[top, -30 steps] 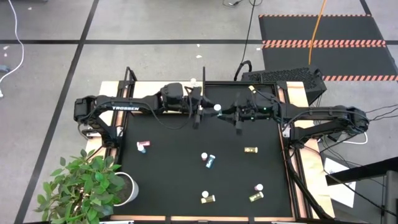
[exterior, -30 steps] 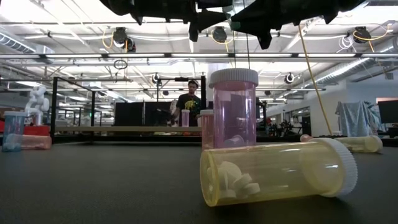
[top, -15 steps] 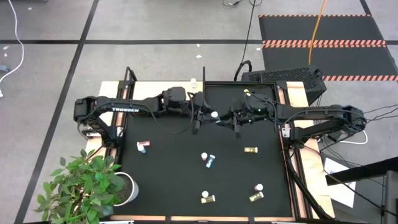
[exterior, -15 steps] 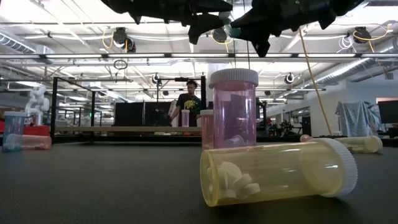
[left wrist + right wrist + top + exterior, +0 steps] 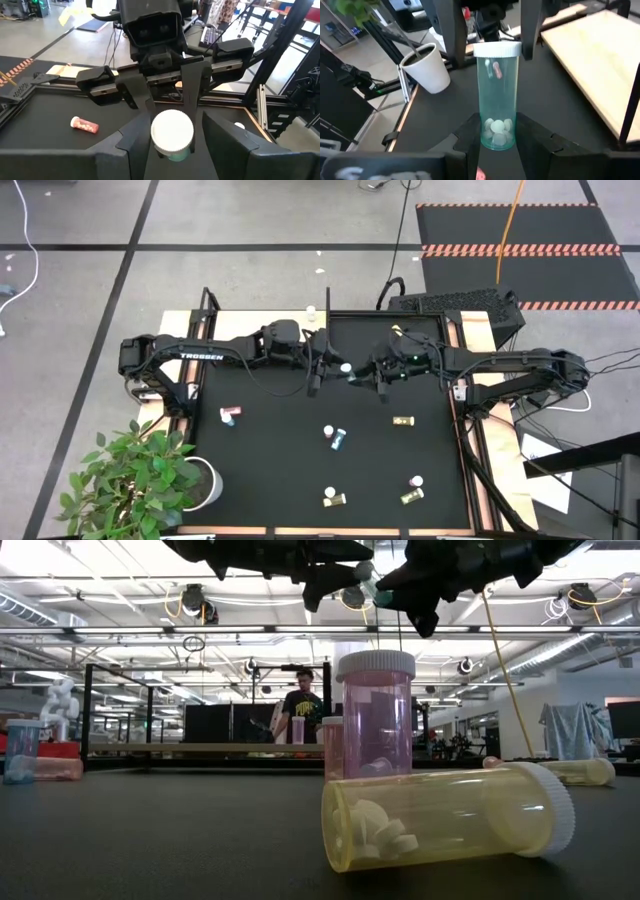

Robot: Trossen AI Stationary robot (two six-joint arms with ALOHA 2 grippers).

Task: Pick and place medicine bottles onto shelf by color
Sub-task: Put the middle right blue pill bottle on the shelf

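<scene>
A light blue medicine bottle (image 5: 346, 367) with a white cap hangs above the far middle of the black mat, lying about level between my two grippers. My left gripper (image 5: 172, 145) comes from the table's left and is open around its cap end. My right gripper (image 5: 497, 137) comes from the right and is shut on its bottom end. In the low view the bottle (image 5: 368, 575) shows high up between the two dark hands. The pale wooden shelf (image 5: 590, 65) lies along the far left of the table (image 5: 250, 323); a small bottle (image 5: 311, 311) stands on it. My left gripper has the white cap (image 5: 477, 50) between its two open fingers (image 5: 455, 40), one on each side. It comes about level from the table's left, in line with the bottle. The bottle is clear of the mat. My right gripper pinches the bottle's bottom end (image 5: 485, 135) between its two fingers (image 5: 470, 137). It comes about level from the table's right, fingers along the bottle. The body reaches straight out ahead, pills lying at the held end.
Loose bottles lie on the mat: pink (image 5: 229, 416) at the left, blue and pink (image 5: 337, 436) in the middle, yellow ones (image 5: 403, 421) (image 5: 335, 498) (image 5: 411, 496) nearer. A potted plant (image 5: 140, 480) stands off the near left corner. A white-capped bottle (image 5: 427, 67) stands beyond the left arm.
Both wrists have tipped a little, the right one more, and the bottle between them has shifted slightly toward the table's near edge. Neither gripper has opened or shut.
</scene>
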